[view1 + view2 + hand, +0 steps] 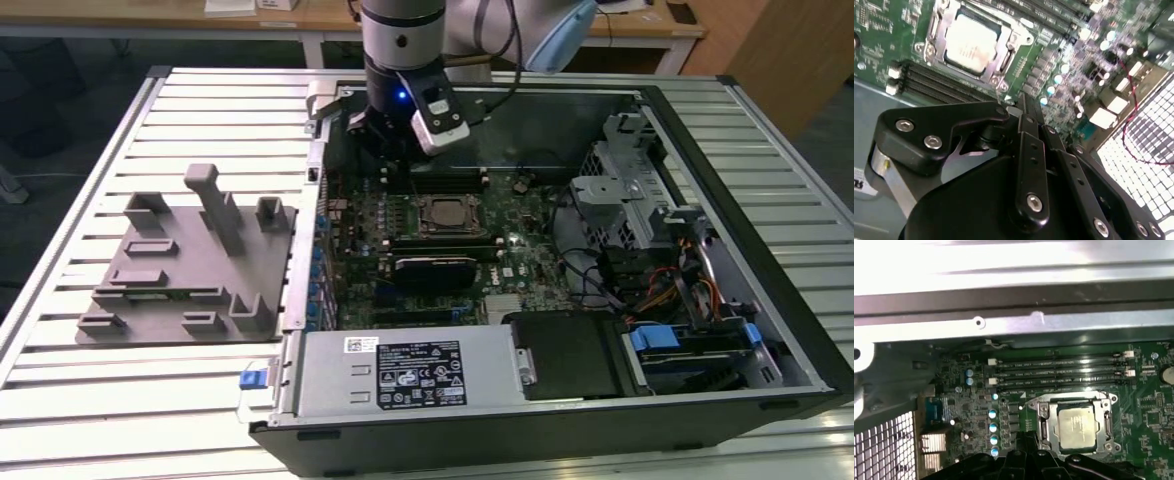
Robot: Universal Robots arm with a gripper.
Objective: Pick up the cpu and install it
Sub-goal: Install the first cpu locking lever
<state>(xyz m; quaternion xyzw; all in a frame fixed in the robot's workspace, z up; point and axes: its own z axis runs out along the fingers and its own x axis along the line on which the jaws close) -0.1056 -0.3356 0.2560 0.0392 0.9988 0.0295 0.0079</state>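
Slatted bench (80,400) is carrying an open computer case (787,330). The cpu (442,214) (971,42) (1077,426) is lying flat in its socket frame (1046,426). Jaws (384,156) (1021,102) (1026,454) are hanging narrow and empty, raised off the cpu's side facing the vented panel (884,445). Memory slots (1059,371) are flanking the cpu, and nothing seems to be blocking it.

Glare blows out the vent grille (1134,170) while the motherboard (884,30) sits dimmer.

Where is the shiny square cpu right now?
The cpu lies inside its metal socket frame on the green motherboard, in the middle of the exterior view, next to the long black memory slots.
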